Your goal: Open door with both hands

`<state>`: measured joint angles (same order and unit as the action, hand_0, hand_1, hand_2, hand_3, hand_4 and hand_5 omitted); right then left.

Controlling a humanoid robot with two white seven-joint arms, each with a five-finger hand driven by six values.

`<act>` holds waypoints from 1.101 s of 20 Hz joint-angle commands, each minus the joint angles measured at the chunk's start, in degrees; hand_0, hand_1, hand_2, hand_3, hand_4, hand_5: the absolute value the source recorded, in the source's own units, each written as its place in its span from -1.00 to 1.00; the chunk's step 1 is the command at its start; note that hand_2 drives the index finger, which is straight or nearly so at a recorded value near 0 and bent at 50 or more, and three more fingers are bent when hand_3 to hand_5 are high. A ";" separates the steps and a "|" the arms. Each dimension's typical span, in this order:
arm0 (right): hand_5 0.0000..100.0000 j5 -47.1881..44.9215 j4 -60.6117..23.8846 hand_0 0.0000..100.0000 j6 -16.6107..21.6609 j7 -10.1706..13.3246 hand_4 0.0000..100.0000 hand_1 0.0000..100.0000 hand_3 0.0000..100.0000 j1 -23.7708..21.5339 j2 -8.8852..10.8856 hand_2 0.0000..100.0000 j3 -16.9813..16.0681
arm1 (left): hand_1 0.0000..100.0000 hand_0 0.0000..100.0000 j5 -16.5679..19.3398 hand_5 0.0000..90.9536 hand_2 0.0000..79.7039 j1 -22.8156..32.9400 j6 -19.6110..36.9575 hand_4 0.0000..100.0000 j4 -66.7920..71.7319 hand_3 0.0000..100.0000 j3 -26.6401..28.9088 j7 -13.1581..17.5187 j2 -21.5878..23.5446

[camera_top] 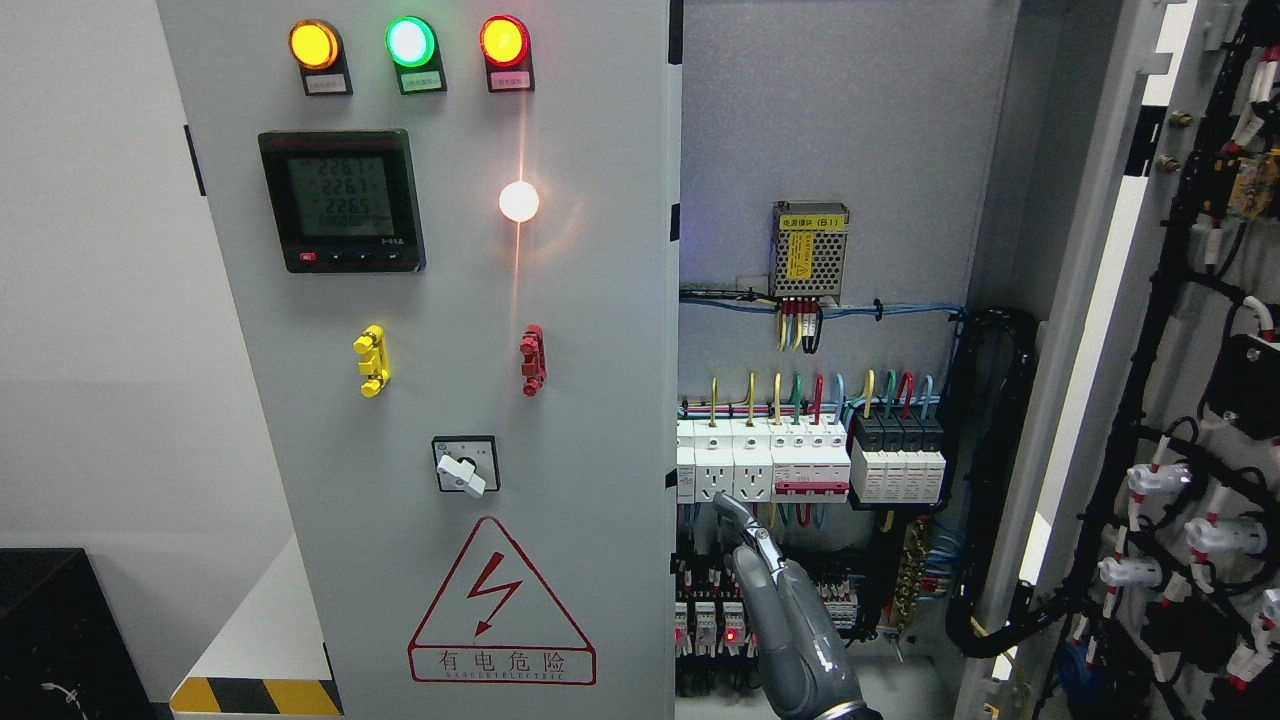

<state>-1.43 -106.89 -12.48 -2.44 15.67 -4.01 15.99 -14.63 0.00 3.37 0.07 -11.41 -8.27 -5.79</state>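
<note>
My hand [775, 590] points up with fingers straight and together, holding nothing; the tall left door [440, 300] stands just left of it; the right door [1180, 400] is far right.

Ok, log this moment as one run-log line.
grey cabinet right door: swung open | left door: closed | hand: raised inside, holding nothing

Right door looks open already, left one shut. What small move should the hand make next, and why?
Probably shift the right hand left to the free edge of the left door and hook behind it. That door is shut, the right door already stands swung open, and the hand is raised in the opening, holding nothing.
</note>
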 commanded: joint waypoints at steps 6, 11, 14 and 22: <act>-1.00 -0.86 5.72 -0.62 -0.26 -0.02 -1.00 -1.00 -1.00 5.07 -1.26 -1.00 -3.33 | -1.00 -1.00 0.04 -1.00 -1.00 1.14 -0.03 -1.00 -2.44 -1.00 -0.11 0.00 -0.01; -1.00 -0.86 8.63 -0.62 -0.26 -0.02 -1.00 -1.00 -1.00 7.80 -1.26 -1.00 -4.12 | -1.00 -1.00 -0.05 -1.00 -1.00 1.14 -0.03 -1.00 -2.35 -1.00 0.15 0.00 -0.01; -1.00 -1.82 10.73 -0.62 -0.35 -0.02 -1.00 -1.00 -1.00 9.11 -1.26 -1.00 -4.12 | -1.00 -1.00 -0.14 -1.00 -1.00 1.05 -0.03 -1.00 -2.26 -1.00 0.16 0.09 0.25; -1.00 -4.28 13.46 -0.62 -2.01 -0.55 -1.00 -1.00 -1.00 12.37 -1.08 -1.00 -4.04 | -1.00 -1.00 -0.14 -1.00 -1.00 1.23 -0.03 -1.00 -2.18 -1.00 0.33 0.09 0.26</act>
<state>-4.72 -97.86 -13.32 -2.73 25.86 -5.03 12.67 -14.76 0.00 3.36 -1.91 -11.25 -8.21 -5.65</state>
